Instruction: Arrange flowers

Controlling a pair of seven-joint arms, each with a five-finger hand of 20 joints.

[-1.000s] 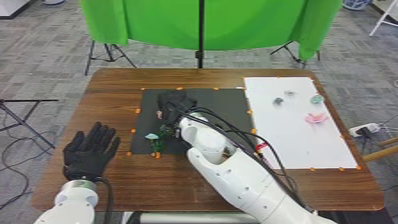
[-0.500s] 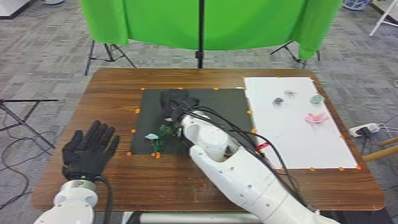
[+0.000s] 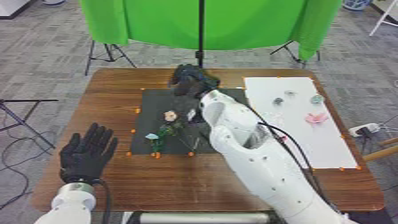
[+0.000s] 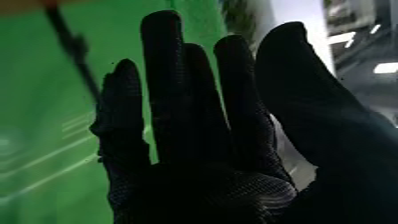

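Can see a brown worktop [image 3: 169, 186] all round the black mat [image 3: 151, 102], and a white sheet [image 3: 293, 137] along the mat's right side. Find the left hand [image 3: 86, 156] left of the mat, open wide, and the right hand [image 3: 190, 82] over its far edge, fingers straight, holding nothing. Spot a pink flower [image 3: 316, 118] right of the mat on the sheet, then a peach flower [image 3: 171, 116] and blue flower [image 3: 152, 136] on the mat's left half.
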